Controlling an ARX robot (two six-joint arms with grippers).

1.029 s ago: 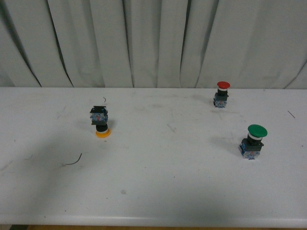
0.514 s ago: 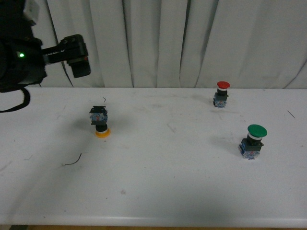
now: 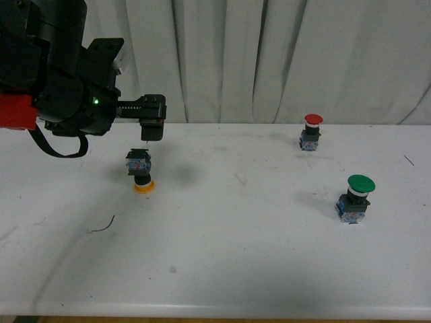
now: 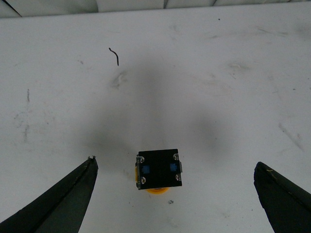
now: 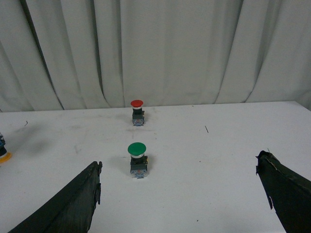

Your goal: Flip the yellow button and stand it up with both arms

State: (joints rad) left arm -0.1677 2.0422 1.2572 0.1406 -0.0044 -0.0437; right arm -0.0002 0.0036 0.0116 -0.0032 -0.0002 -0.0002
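The yellow button (image 3: 140, 172) stands upside down on the white table (image 3: 222, 256), its yellow cap on the surface and its boxy block on top. My left gripper (image 3: 151, 125) hangs open just above and behind it. In the left wrist view the button's block (image 4: 159, 168) sits between the two spread fingers (image 4: 65, 199), touching neither, with a sliver of yellow cap below it. My right gripper (image 5: 180, 160) is open and empty, well away from the yellow button (image 5: 3, 153), which shows only at that view's edge. The right arm is out of the front view.
A red-capped button (image 3: 312, 132) stands upright at the back right and a green-capped button (image 3: 356, 199) nearer on the right. A thin wire scrap (image 3: 101, 226) lies in front of the yellow button. A grey curtain (image 3: 269, 60) closes off the back.
My left arm has come into the front view from the upper left and moved right, until its gripper hangs over the yellow button. The buttons have not moved.
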